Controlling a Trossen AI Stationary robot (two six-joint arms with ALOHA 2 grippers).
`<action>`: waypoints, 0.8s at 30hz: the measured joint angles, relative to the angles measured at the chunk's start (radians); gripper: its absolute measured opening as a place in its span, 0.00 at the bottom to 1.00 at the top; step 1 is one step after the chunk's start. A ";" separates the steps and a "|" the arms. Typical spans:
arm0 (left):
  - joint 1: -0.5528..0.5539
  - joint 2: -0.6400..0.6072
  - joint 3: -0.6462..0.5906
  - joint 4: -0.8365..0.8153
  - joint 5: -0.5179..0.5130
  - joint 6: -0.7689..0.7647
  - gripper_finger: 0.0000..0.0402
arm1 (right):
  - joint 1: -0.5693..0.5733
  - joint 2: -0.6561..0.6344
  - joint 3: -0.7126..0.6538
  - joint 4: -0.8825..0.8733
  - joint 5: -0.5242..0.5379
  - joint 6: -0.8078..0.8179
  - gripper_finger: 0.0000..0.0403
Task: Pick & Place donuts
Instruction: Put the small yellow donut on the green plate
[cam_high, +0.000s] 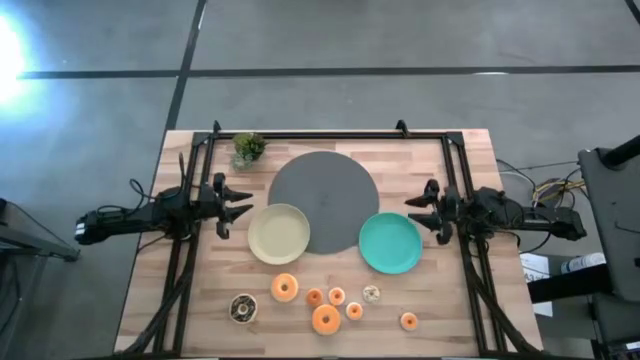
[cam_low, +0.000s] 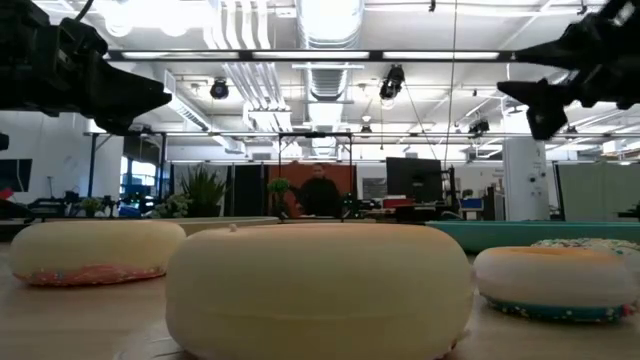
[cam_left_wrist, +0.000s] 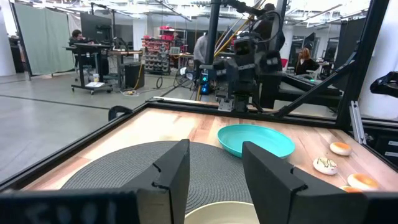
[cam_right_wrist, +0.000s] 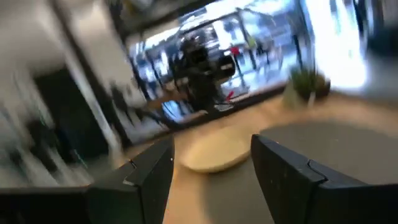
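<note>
I see left gripper (cam_high: 238, 206) parted, empty, above cream plate (cam_high: 279, 234) | right gripper (cam_high: 420, 212) half open, empty, beside teal plate (cam_high: 390, 242) | donuts (cam_high: 325, 319) loose, below and ahead of both | I judge them light, rigid, slick; I'd pinch across rim.

**Nothing to read here**

From where I stand, no lettering, label, brand mark or number can be made out anywhere: not on the worktop (cam_high: 420, 300), the donuts (cam_high: 326, 319), or the room behind.
</note>
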 joint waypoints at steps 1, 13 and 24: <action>0.000 0.000 0.000 0.000 0.000 0.000 0.30 | 0.000 -0.001 0.000 -0.001 0.011 0.142 0.50; 0.000 0.000 0.000 0.000 0.000 0.000 0.30 | 0.001 0.013 0.000 0.094 0.186 0.668 0.50; 0.000 0.000 0.000 0.000 0.000 0.000 0.30 | 0.122 0.312 0.161 0.063 0.164 0.741 0.50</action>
